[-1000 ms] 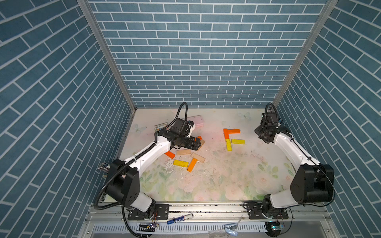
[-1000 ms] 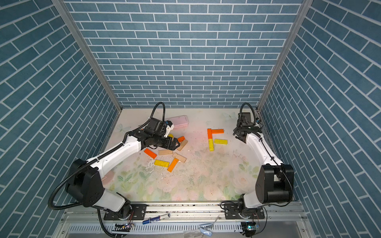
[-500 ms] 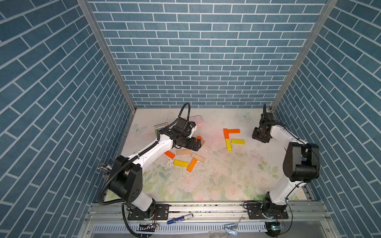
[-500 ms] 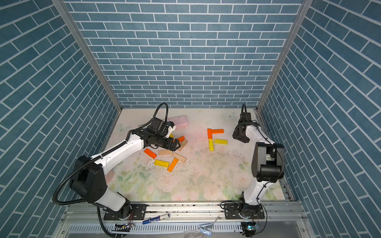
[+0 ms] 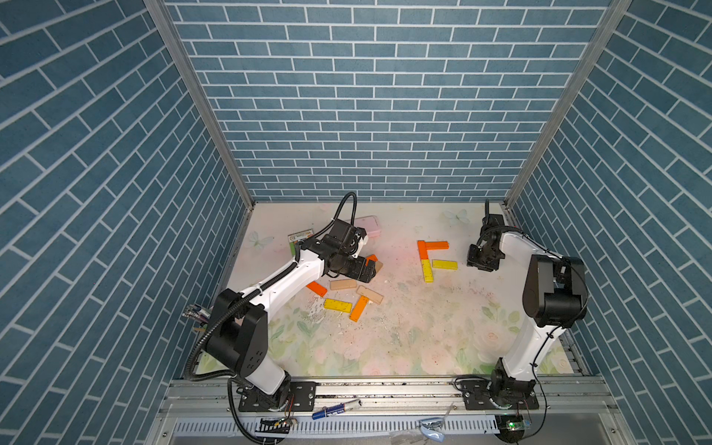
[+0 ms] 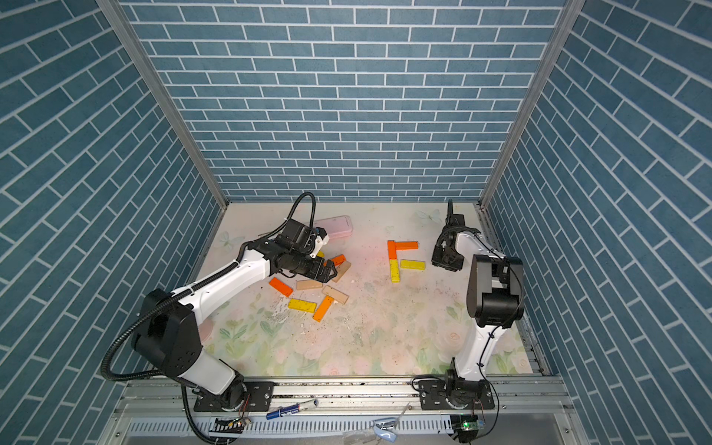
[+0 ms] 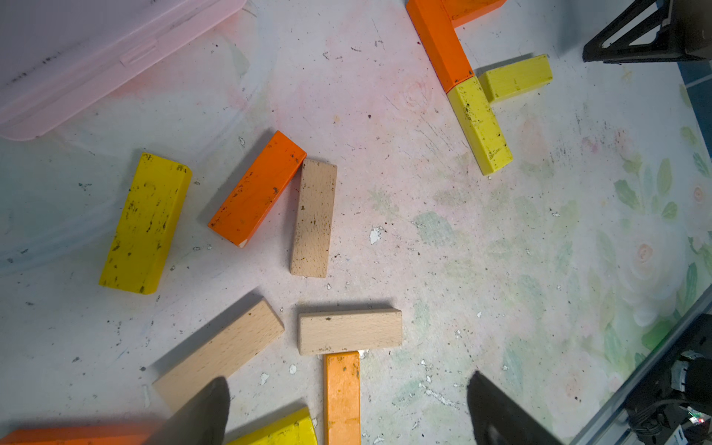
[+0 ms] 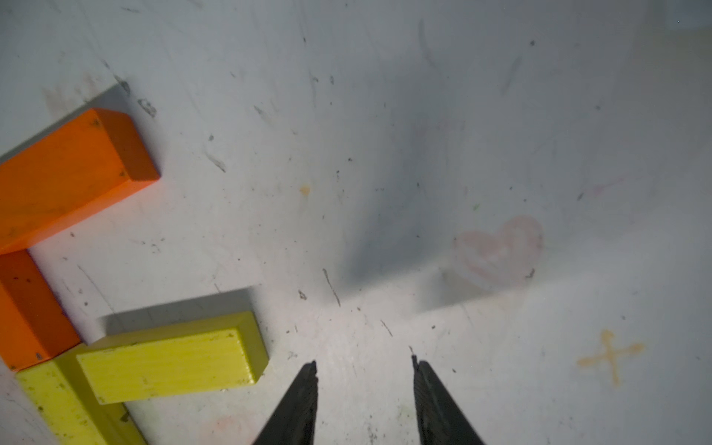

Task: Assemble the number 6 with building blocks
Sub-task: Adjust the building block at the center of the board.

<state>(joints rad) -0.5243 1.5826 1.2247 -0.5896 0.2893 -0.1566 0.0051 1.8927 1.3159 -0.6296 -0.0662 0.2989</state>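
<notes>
left gripper [image 7: 346, 385] spread wide, empty, above loose blocks [image 5: 343, 284] left of centre. right gripper [image 8: 364, 366] jaws partly apart, nothing between, just right of partial 6 [image 5: 422, 250]: four bars, right of centre.

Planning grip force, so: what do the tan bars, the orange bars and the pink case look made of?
Tan bars: bare wood, matte, grain lines showing. Orange bars: probably painted wood, satin coat, pale chip at one corner. Pink case: likely translucent plastic, smooth, with a moulded clasp.
</notes>
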